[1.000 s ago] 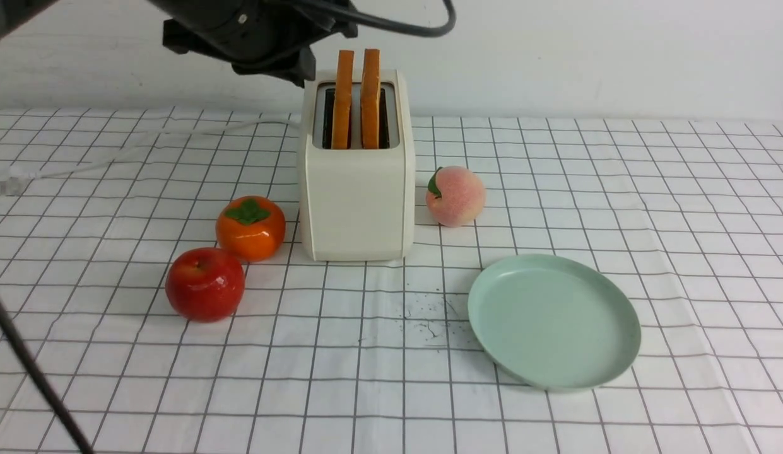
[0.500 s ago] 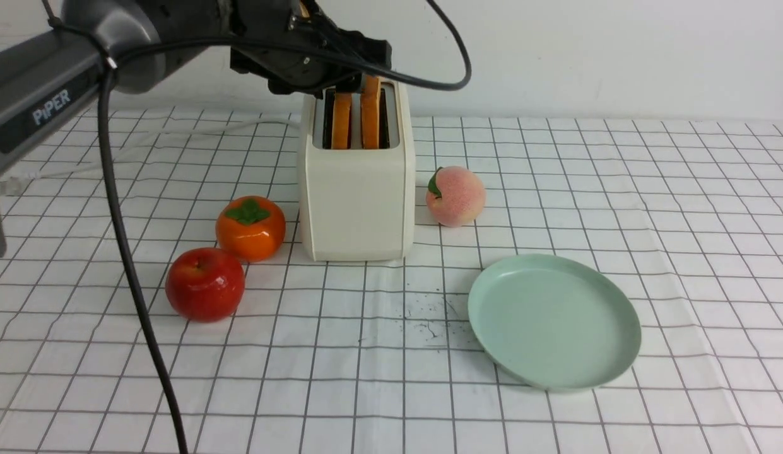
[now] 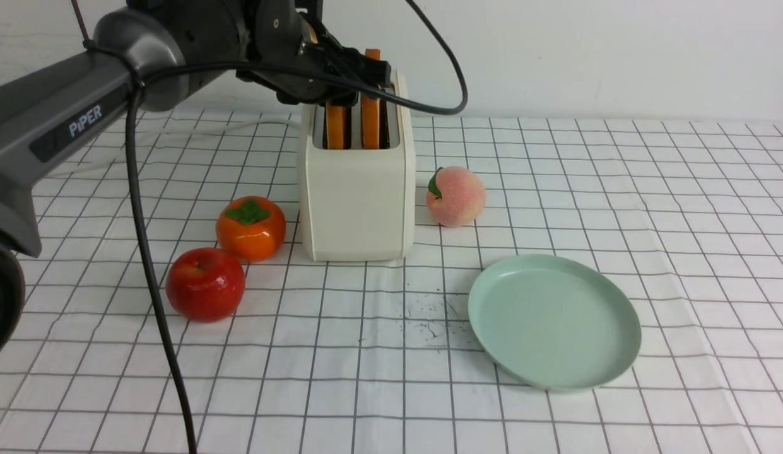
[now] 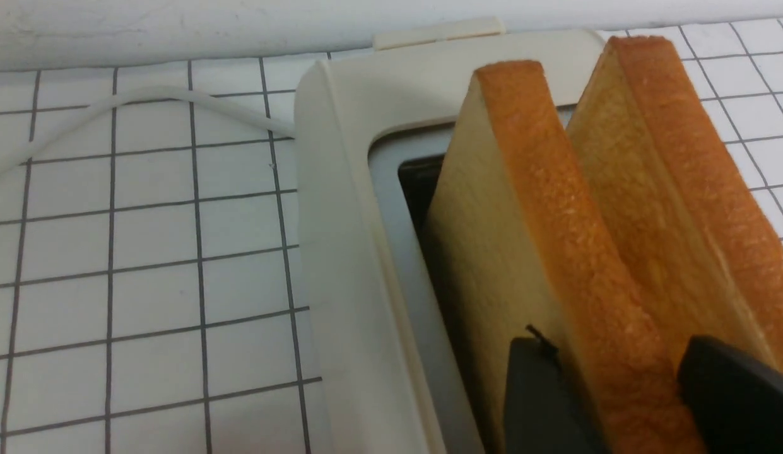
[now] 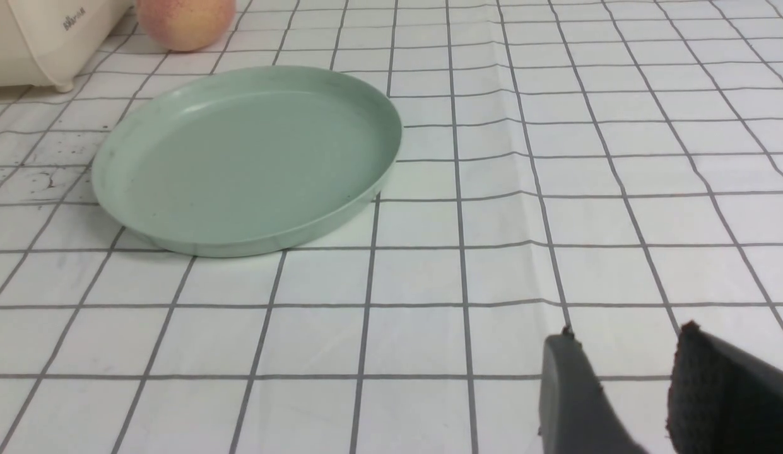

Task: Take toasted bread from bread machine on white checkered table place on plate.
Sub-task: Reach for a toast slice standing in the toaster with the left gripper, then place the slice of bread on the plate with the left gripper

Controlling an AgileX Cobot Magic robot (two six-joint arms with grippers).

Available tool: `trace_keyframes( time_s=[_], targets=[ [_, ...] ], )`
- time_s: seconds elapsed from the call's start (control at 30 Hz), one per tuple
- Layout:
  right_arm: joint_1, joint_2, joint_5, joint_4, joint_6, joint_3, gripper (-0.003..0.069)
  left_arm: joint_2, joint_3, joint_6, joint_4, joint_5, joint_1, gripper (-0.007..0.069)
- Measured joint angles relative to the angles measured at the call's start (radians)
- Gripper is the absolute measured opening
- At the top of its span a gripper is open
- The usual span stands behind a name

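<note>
Step in hand, by judgement: gripping the left slice of toasted bread (image 4: 549,189) for lifting out of the bread machine (image 3: 356,202). Both slices upright in the two slots, the right slice (image 3: 370,113) untouched. Bread machine on the white checkered table (image 3: 681,189), far and left of the mint-green plate (image 3: 549,383); no toast on the plate yet.

Left gripper (image 4: 618,366) low over the left slot, fingers (image 4: 536,403) parted to about the thickness of the slice, one at each face. Impossible to tell about real pressure on the bread. Right gripper (image 5: 628,366) low over the table, near and right of the plate, fingers narrowly parted, holding nothing.

To do well: close gently, enough for holding, not enough for crushing the crust. Grip on the flat faces, below the top edge. Keep the right finger clear of the right slice. Pull straight up without tilting, to avoid jamming in the slot or dragging the bread machine. Only after clearing the slot, carry toward the plate, above the peach (image 3: 455,197).

Compared with half a second before: left gripper a little lower, top of the right slice showing above, top of the left slice hidden behind. Compared with one second before: arm then high and left of the bread machine, both slices in full view. No change for red apple (image 3: 205,284), persimmon (image 3: 250,228), peach, plate.
</note>
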Motion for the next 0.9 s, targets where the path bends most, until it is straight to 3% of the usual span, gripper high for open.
trace_keyframes(
  time_s=[0.27, 0.6, 0.9],
  targets=[
    [0.000, 0.000, 0.000, 0.000, 0.000, 0.000, 0.0240, 0.001, -0.003, 0.000, 0.003, -0.001, 0.000, 0.0099],
    [0.000, 0.000, 0.000, 0.000, 0.000, 0.000, 0.0240, -0.067, -0.003, -0.001, 0.023, -0.045, 0.000, 0.0088],
    [0.000, 0.000, 0.000, 0.000, 0.000, 0.000, 0.0240, -0.329, -0.010, -0.001, -0.019, -0.030, -0.011, 0.0088]
  ],
)
